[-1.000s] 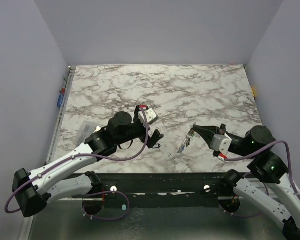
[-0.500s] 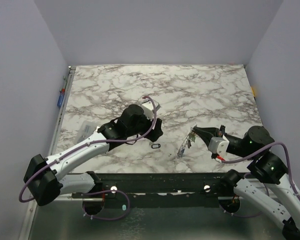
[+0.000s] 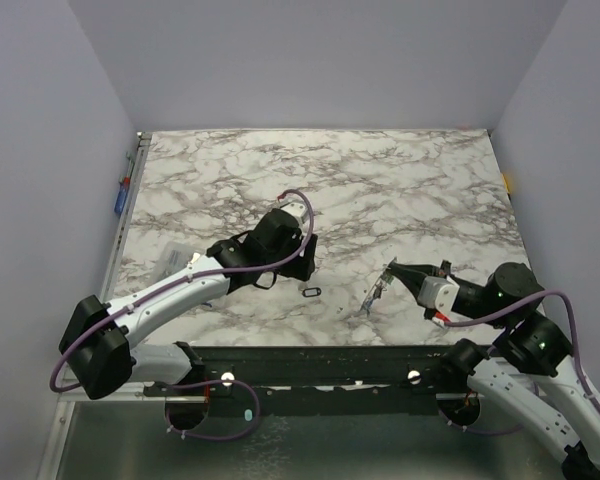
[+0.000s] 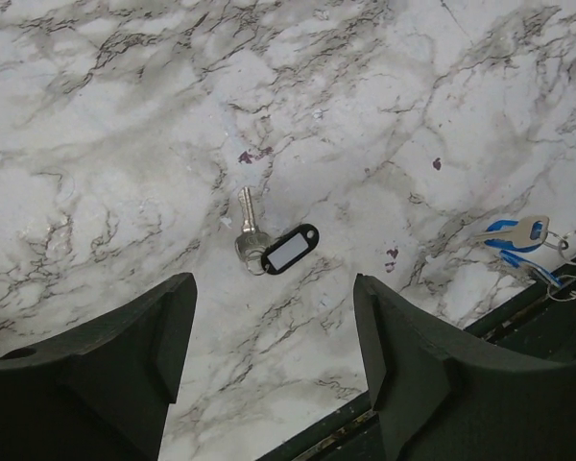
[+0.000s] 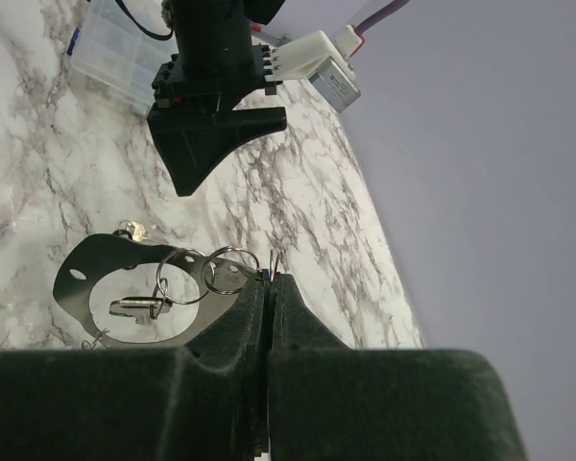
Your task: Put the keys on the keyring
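L gripper (image 4: 274,360) shifted — now spread over key (image 4: 247,230); R gripper (image 5: 269,286) clamps keyring (image 5: 207,274).

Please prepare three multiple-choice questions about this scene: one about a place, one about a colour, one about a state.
1. Where does the black-tagged key lie?
A) in a plastic box
B) on the marble table, under the left pincer
C) on a hook

2. Which colour shows on the key bunch?
A) red
B) orange
C) blue

3. How is the right pincer?
A) shut on the key bunch
B) wide open
C) out of view

Answers: 1 B, the left wrist view shows it flat on the marble. 2 C, blue plastic lies beside the silver key. 3 A, it is closed tight with the rings at its tip.
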